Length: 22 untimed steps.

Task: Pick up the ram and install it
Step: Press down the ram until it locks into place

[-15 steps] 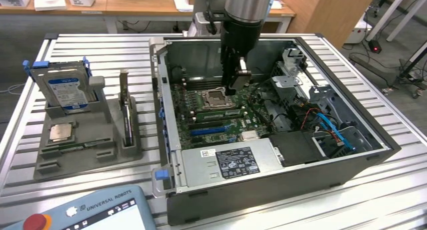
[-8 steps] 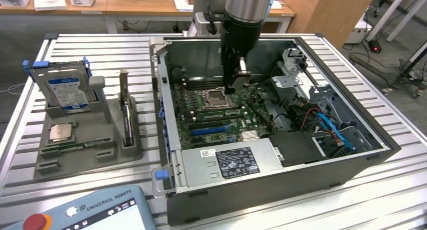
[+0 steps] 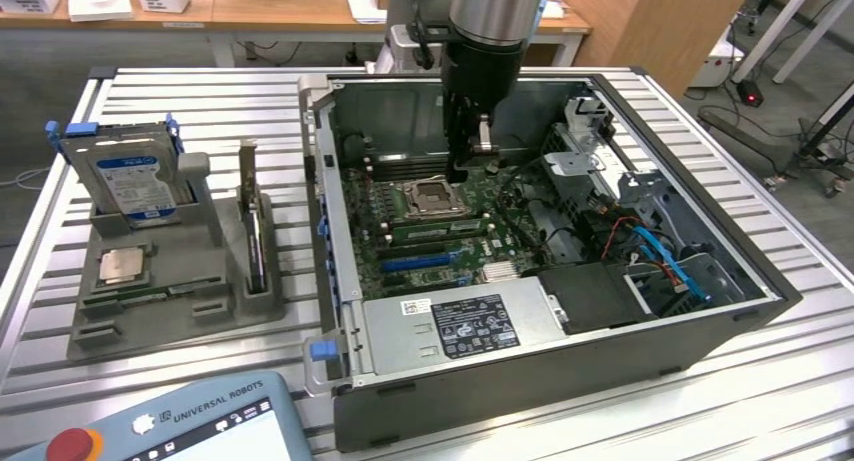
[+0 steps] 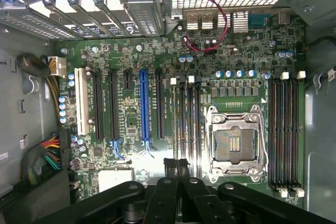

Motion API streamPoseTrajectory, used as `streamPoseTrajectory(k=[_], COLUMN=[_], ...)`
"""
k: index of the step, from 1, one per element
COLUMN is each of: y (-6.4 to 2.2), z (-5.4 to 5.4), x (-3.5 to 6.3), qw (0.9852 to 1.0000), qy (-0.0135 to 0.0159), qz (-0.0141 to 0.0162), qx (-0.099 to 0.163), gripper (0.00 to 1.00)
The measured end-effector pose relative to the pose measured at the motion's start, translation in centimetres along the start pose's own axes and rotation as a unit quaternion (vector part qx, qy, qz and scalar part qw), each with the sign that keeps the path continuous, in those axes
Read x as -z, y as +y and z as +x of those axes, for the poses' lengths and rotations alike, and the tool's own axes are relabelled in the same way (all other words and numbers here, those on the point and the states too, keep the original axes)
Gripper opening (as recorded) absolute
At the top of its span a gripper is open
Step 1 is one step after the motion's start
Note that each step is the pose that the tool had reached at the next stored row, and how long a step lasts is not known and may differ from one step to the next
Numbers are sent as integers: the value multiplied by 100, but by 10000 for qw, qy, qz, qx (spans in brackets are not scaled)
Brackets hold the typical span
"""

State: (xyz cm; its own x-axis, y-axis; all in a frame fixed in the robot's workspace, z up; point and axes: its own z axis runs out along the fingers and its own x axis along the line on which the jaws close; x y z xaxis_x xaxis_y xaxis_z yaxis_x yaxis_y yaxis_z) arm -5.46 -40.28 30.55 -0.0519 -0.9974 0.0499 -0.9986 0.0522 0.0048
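Slatted surface, computer case: gripper fingers pressed together, empty, over memory slots; squaring to them likely matters.

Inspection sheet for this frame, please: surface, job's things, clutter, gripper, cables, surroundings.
Surface: slatted metal table carrying an open computer case and a grey holder.
Job's things: ram lies in the holder, apart from the gripper.
Clutter: hard drive, processor chip, expansion card, teach pendant.
Gripper: gripper shut, nothing seen between its fingers, over the motherboard inside the case.
Cables: blue cables in the case; red wire.
Surroundings: wooden desks behind.
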Motion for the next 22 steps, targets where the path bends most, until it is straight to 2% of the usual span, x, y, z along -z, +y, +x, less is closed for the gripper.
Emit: streamPoseTrajectory(k=[9,22], y=[-7,-257], z=[0,-17], x=[0,2], qw=[10000,10000], qy=[0,0], qz=[0,2], qx=[3,34], gripper=[10,10])
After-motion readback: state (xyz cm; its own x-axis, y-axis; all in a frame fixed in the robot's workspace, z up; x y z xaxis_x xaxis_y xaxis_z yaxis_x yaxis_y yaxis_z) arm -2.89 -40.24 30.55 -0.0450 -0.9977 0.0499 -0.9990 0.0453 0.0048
